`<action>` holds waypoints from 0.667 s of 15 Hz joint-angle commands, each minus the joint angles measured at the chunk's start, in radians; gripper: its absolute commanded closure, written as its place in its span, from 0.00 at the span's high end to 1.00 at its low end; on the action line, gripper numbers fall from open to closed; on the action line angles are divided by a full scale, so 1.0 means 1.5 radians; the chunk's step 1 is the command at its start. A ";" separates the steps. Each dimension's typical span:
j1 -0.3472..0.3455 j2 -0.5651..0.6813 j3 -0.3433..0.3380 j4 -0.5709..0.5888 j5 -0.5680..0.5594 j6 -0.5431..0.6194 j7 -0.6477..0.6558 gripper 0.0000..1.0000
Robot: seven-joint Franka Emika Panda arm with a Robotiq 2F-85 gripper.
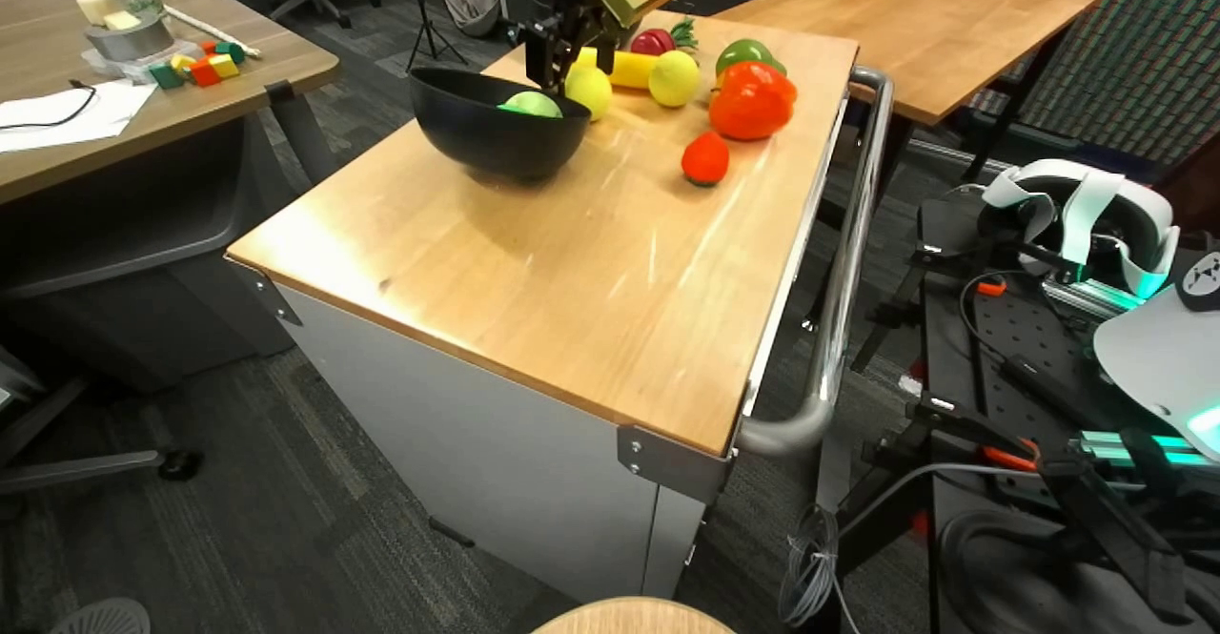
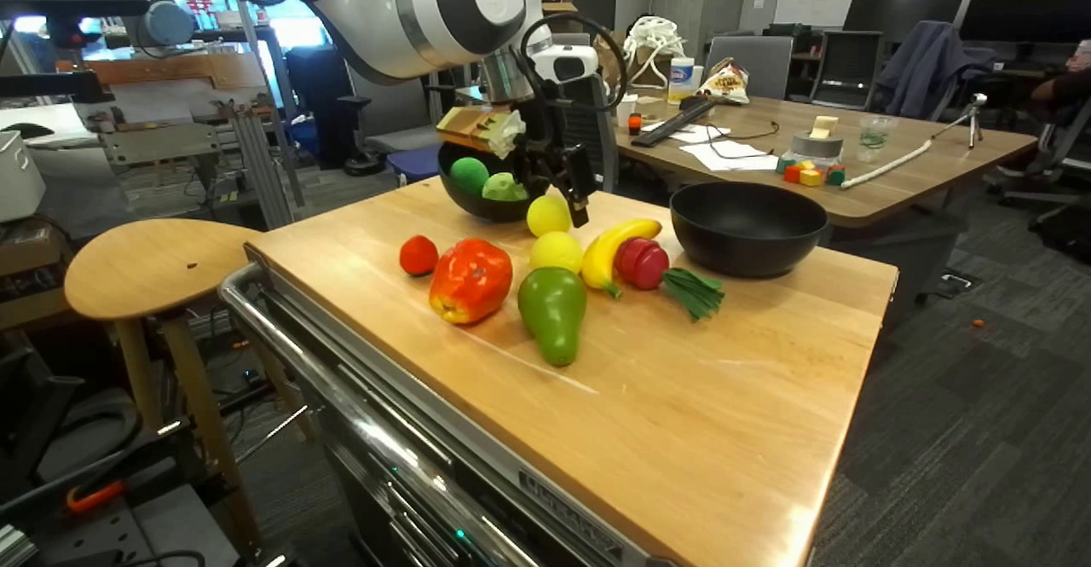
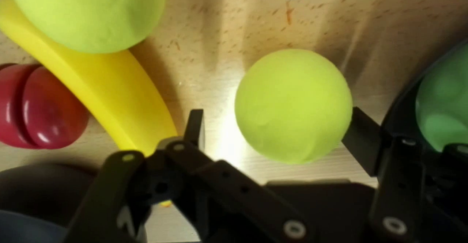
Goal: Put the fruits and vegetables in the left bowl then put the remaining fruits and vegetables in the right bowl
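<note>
Closing unevenly on the yellow ball (image 3: 293, 106) is, in my judgement, the main danger from here. The gripper (image 3: 278, 131) stands with its jaws spread on two sides of the ball, and it does not hold anything. In the wrist view, the ball lies nearer to the jaw on the side of the black bowl (image 1: 491, 143); whether ball and jaw touch, I cannot tell. If this jaw meets the ball first, it may roll the ball toward the banana (image 3: 117, 97), or the grip may come off-centre and slip during the lift. The same jaw stands in the narrow space between ball and bowl, so it could catch the rim and push the bowl, which I take for the left one, together with the bright green ball (image 2: 467, 175) and the pale green piece (image 2: 505, 188) inside it. The yellow ball rests on the tabletop (image 1: 572, 262), just beside this bowl, in both exterior views. It is round and slightly greenish in colour, with a dull, mostly smooth surface and a shallow crease near its lower edge in the wrist view. I would guess that it is light and a little soft.
</note>
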 commanded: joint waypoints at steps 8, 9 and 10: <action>0.017 0.008 -0.005 0.037 0.045 -0.048 -0.027 0.32; 0.018 -0.005 -0.004 0.033 0.045 -0.046 -0.034 0.30; 0.019 -0.017 -0.002 0.029 0.045 -0.046 -0.041 0.29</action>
